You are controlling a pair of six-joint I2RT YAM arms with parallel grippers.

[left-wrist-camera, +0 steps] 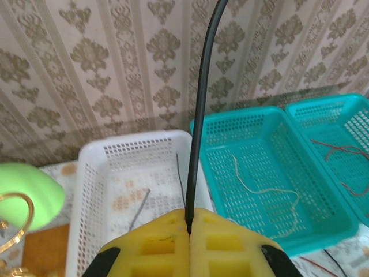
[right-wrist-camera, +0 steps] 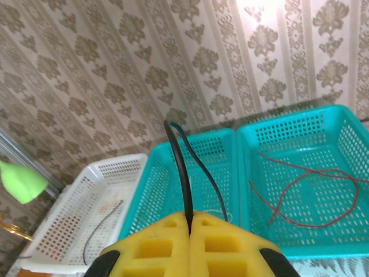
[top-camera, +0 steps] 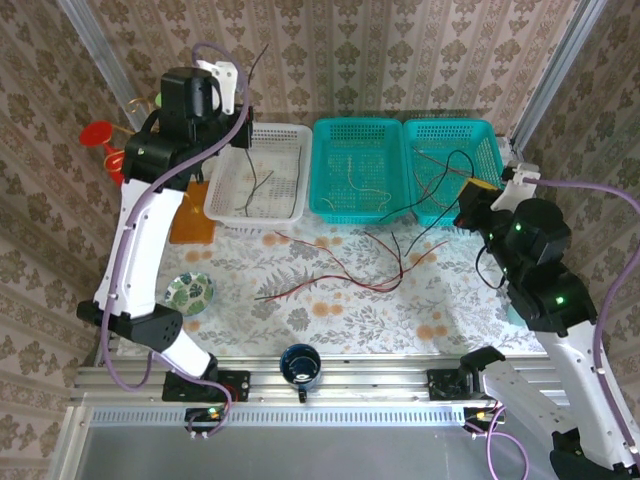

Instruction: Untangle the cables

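Got a loose bunch of red cables [top-camera: 340, 265] sprawled on the flowery table [top-camera: 450, 300], just in front of the baskets and crossing over each other. Also spotted a thin grey cable [top-camera: 258, 190] lying in the white basket [top-camera: 255, 214], a pale cable [left-wrist-camera: 265, 190] snaking across the floor of the middle teal basket [top-camera: 355, 215], and a red loop [right-wrist-camera: 323, 172] down in the right teal basket [top-camera: 450, 124].

On to the arms. Left one reared up tall, elbow high, with the left gripper [left-wrist-camera: 189, 222] raised above the white basket and aimed at the wallpaper. Shut all the way, yellow pads meeting, pinching a black cable [left-wrist-camera: 199, 115] poking straight up out of the seam and off the top of the wrist view.

Same deal on the right, just folded lower: right gripper [right-wrist-camera: 190, 222] sitting by the front right corner of the right teal basket. Closed tight too, clamped on a second black cable [right-wrist-camera: 180, 167] rising from the pads, bending over in a hairpin and dropping back toward the teal baskets.

Further out, a dark blue mug [top-camera: 300, 365] at the near edge of the table and a small green plate [top-camera: 189, 293] beside the left arm.
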